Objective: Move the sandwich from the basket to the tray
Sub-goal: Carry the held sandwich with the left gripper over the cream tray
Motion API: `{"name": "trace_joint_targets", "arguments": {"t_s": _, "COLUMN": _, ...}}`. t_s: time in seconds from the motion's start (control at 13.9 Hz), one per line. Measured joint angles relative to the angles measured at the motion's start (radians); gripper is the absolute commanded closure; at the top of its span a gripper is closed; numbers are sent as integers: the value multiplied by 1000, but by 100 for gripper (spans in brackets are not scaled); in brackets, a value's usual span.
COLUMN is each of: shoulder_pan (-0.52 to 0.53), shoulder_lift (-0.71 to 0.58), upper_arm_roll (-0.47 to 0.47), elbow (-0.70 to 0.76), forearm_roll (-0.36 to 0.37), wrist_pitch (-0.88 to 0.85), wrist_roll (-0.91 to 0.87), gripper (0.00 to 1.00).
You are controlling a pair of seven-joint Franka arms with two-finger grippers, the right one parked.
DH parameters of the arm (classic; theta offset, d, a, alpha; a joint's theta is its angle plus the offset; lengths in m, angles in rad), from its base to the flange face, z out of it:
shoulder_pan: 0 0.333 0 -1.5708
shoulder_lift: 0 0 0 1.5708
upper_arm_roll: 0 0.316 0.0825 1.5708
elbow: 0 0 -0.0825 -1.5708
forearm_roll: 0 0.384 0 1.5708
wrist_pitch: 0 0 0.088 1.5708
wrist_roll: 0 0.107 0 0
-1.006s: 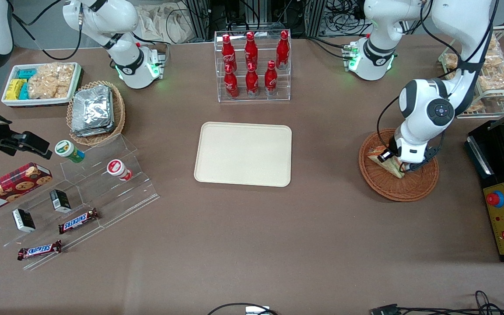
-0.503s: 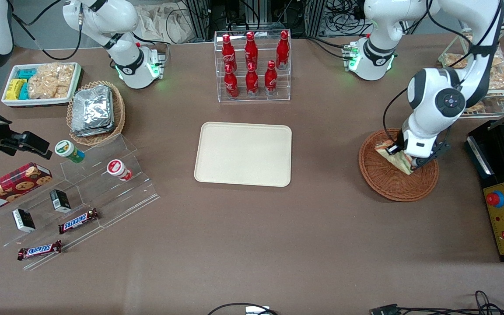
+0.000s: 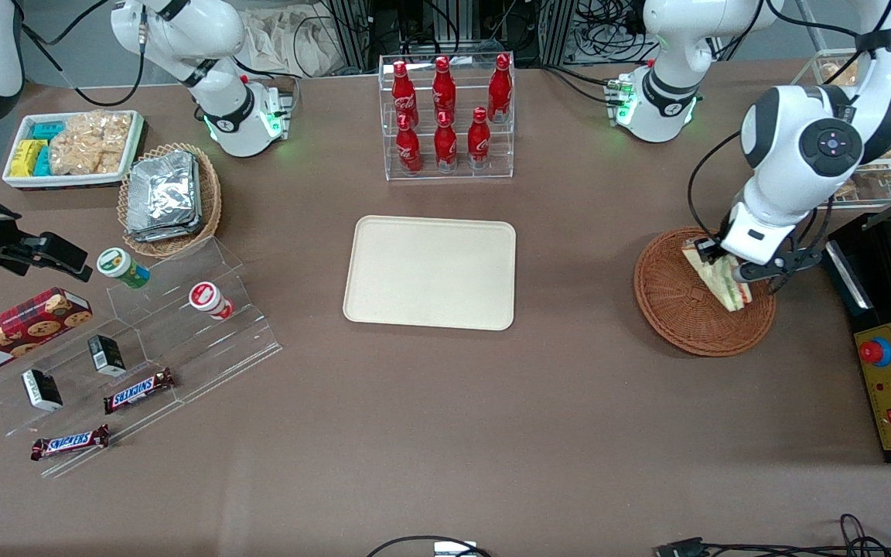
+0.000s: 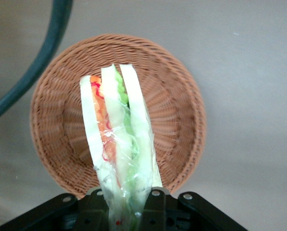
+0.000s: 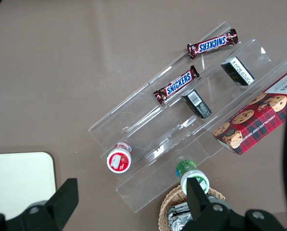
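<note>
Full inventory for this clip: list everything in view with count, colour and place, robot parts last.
sandwich: 1, white bread with green and orange filling, clear wrap; held above the basket.
basket: 1, reddish-brown wicker; working arm's end.
tray: 1, cream; table centre.
cola bottles: 6, red; clear rack farther from the camera than the tray.
foil packs: stack, silver; tan wicker basket, parked arm's end.
white bin: 1, with yellow, teal and tan snacks.
Snickers bars: 2, brown; clear stepped stand.
cups: 2, one green-lidded, one red.
small boxes: 2, black and white.
cookie box: 1, red tartan.
control box: 1, yellow panel with red button.
gripper: 1, black; over the basket, shut on the sandwich.
</note>
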Motion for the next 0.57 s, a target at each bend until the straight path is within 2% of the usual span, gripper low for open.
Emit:
{"name": "trace_joint_targets", "arguments": {"t_s": 0.29, "shoulder_pan": -5, "shoulder_lift": 0, "upper_arm_roll": -163, "elbow": 34, "forearm_roll": 0, "wrist_pitch": 8, "wrist_roll": 9, "gripper": 100}}
{"name": "trace_joint_targets", "arguments": {"t_s": 0.57, "shoulder_pan": -9, "shoulder_lift": 0, "upper_arm_roll": -280, "elbow": 48, "forearm_roll": -12, "wrist_pitch": 33, "wrist_roll": 9, "gripper": 100}}
